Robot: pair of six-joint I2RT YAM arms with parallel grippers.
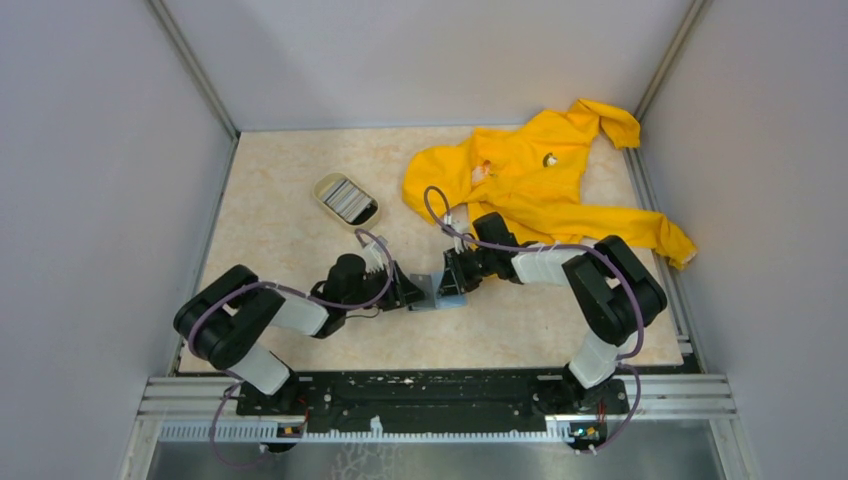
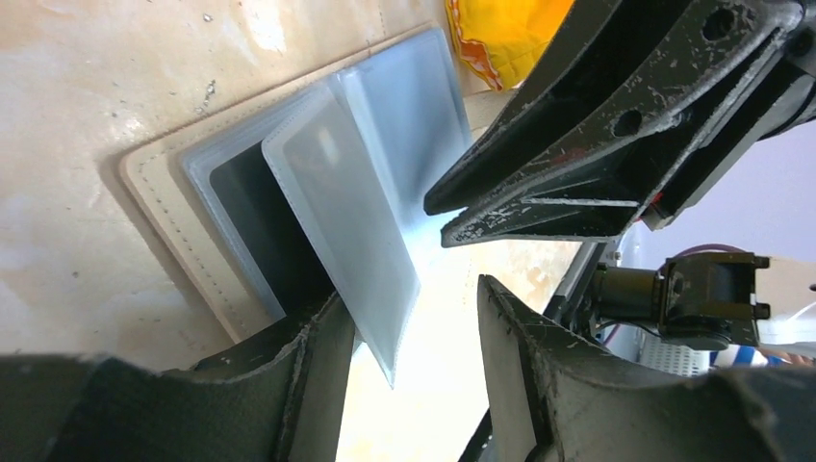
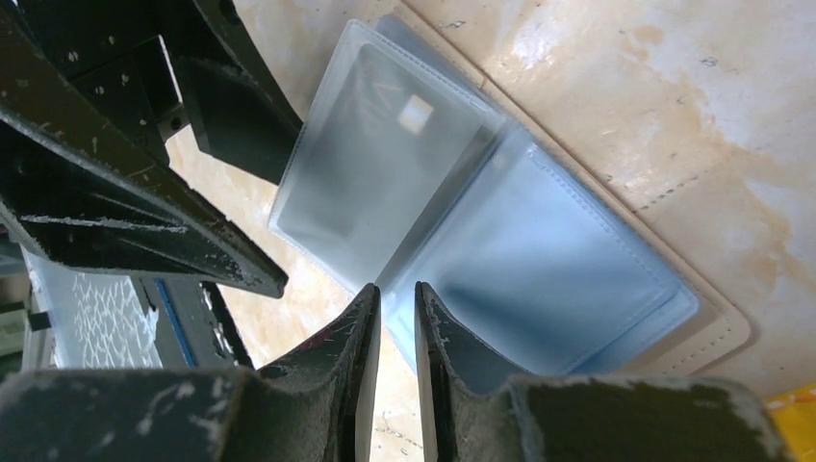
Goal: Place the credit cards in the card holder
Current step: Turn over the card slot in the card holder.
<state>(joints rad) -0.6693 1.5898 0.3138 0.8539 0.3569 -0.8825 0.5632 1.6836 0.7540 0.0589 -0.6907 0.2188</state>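
Straddling the holder's [image 2: 154, 183] sleeve [image 2: 346, 231], the left claw [image 2: 409, 298] gapes released. Right claw [image 3: 396, 294]: grasp unclear. Only its view shows a card [image 3: 366, 188] chip [image 3: 416, 114].

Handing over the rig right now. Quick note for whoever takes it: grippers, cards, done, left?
Left gripper: open, a raised sleeve of the card holder standing between its fingers.
Right gripper: jaws almost together at the sleeves' fold; cannot tell if they pinch anything.
Cards: a grey card with a chip appears to sit inside the raised sleeve. The flat sleeve looks blue; unclear whether the blue card is in it.
Holder lies open on the table.
Done: probably the grey card. Left: confirm or seat the blue card, let go of the sleeves.
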